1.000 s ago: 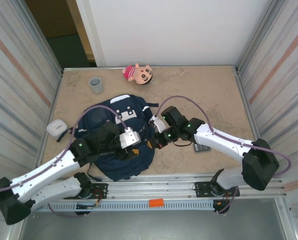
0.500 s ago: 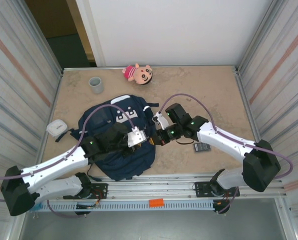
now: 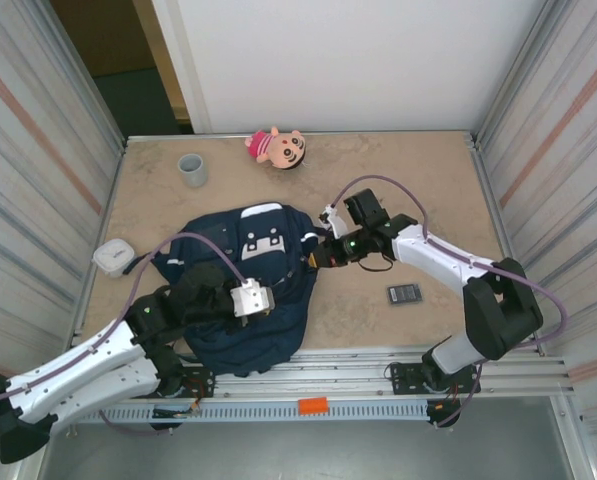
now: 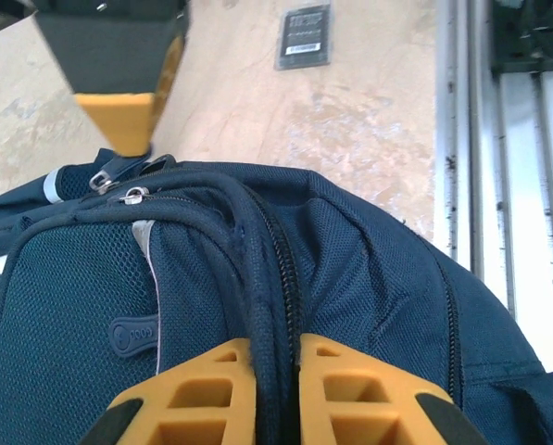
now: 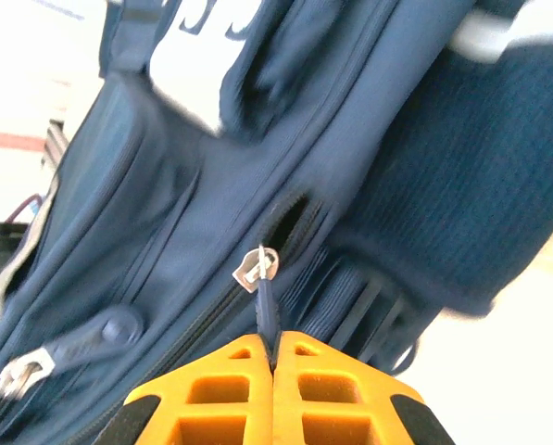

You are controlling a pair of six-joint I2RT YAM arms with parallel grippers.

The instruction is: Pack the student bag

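Seen from above, the student bag (image 3: 240, 285) lies flat on the table (image 3: 408, 185), left of the middle and close to the near edge, with its white patch facing up. My left pincer (image 3: 270, 300) sits on the bag's near right part. My right pincer (image 3: 318, 258) is at the bag's right edge. A plush doll (image 3: 276, 147) rests by the far wall, and a grey cup (image 3: 192, 169) stands to its left. A small white box (image 3: 112, 257) sits at the left edge just beside the bag, and a dark flat card (image 3: 405, 294) lies to the right, apart from the bag.

In my left wrist's view, my left pincer (image 4: 276, 394) is clamped on a dark raised ridge of the student bag (image 4: 369, 287), right along a zip line (no gap is left between fabric and pads). Further up, a yellow fingertip (image 4: 126, 120) of my other arm hangs just over two metal zip sliders (image 4: 119, 185). The dark flat card (image 4: 304, 37) lies on the table (image 4: 369, 120) beyond.

In my right wrist's view, my right pincer (image 5: 274, 362) is pressed together on the zipper pull (image 5: 268, 311), a thin dark tab hanging from a metal slider (image 5: 252, 269). Just past the slider the zip gapes a little. The student bag (image 5: 156, 222) slopes across this view, white patch (image 5: 202, 56) near the top.
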